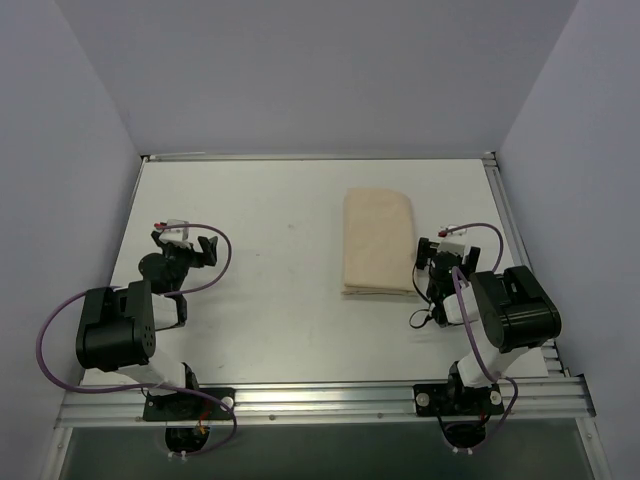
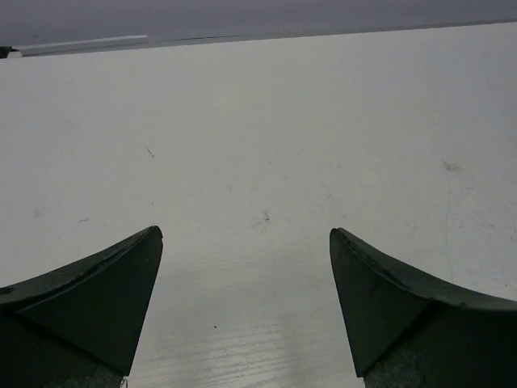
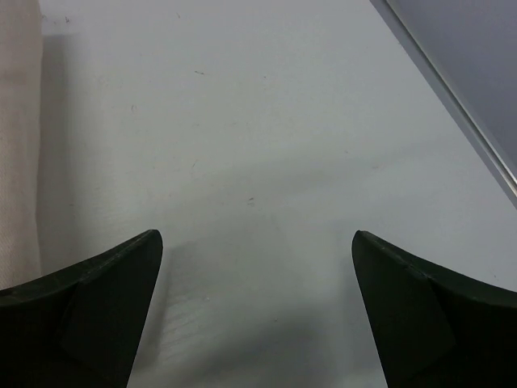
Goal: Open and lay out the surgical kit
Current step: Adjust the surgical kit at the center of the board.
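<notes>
Surgical kit (image 1: 378, 243) lay folded shut on tabletop (image 1: 270, 300). Left hand (image 2: 245, 236) wide, empty, well apart; right hand (image 3: 257, 236) wide, empty, just beside kit. Risk: grabbing several layers would drag bundle.

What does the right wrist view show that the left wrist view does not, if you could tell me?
Only the right wrist view shows the edge of the beige cloth wrap, which runs along its left border, and the side rail at upper right. Only the left wrist view shows the far edge of the tabletop, with a pale strip near the top of the frame. Both show the bare white table. In each, the left gripper or right gripper has its jaws wide open with nothing between them.
</notes>
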{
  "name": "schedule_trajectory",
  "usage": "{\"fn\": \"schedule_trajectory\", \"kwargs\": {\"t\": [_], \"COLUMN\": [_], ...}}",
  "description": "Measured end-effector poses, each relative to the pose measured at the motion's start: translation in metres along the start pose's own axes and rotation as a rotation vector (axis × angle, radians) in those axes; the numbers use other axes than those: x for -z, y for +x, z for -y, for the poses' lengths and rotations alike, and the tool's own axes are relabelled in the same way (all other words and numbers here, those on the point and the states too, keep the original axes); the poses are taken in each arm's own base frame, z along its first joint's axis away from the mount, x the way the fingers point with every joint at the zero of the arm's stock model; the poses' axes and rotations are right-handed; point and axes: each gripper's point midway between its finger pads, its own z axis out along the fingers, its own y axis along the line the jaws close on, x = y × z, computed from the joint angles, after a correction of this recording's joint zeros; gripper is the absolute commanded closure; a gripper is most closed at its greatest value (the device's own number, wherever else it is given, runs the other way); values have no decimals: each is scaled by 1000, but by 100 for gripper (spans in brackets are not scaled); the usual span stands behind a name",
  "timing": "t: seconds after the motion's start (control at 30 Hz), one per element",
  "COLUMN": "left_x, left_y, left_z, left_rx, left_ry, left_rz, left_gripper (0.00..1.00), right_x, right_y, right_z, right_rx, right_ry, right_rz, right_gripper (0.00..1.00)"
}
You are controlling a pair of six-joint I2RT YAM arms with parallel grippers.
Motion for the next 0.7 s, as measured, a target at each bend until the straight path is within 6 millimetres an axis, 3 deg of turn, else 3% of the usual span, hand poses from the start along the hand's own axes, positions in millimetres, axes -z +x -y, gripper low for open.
{"fn": "schedule_trajectory", "kwargs": {"t": [0.2, 0.3, 0.37, 0.47, 0.57, 0.63, 0.67, 0.7], "left_x": [0, 0, 0, 1, 1, 0, 0, 1], "left_y": [0, 1, 2, 4, 5, 5, 5, 4], "left_z": [0, 0, 1, 3, 5, 7, 7, 8], "left_rx": [0, -1, -4, -7, -9, -9, -9, -3], "left_ry": [0, 3, 8, 11, 17, 18, 17, 22], "left_rz": [0, -3, -8, -19, -30, -36, -38, -41], "left_gripper": [6, 6, 6, 6, 6, 4, 1, 4], "right_x": [-1, 6, 12, 21, 28, 32, 32, 31], "right_y": [-4, 2, -5, -58, -151, -206, -227, -242], "right_z": [6, 9, 12, 11, 10, 11, 10, 7], "right_rx": [-14, 1, 0, -108, -327, -411, -433, -444], "right_ry": [41, 44, 63, 62, -3, -88, -133, -175], "right_rz": [11, -2, 16, 143, 324, 414, 442, 451], "right_gripper": [0, 0, 0, 0, 2, 9, 18, 23]}}
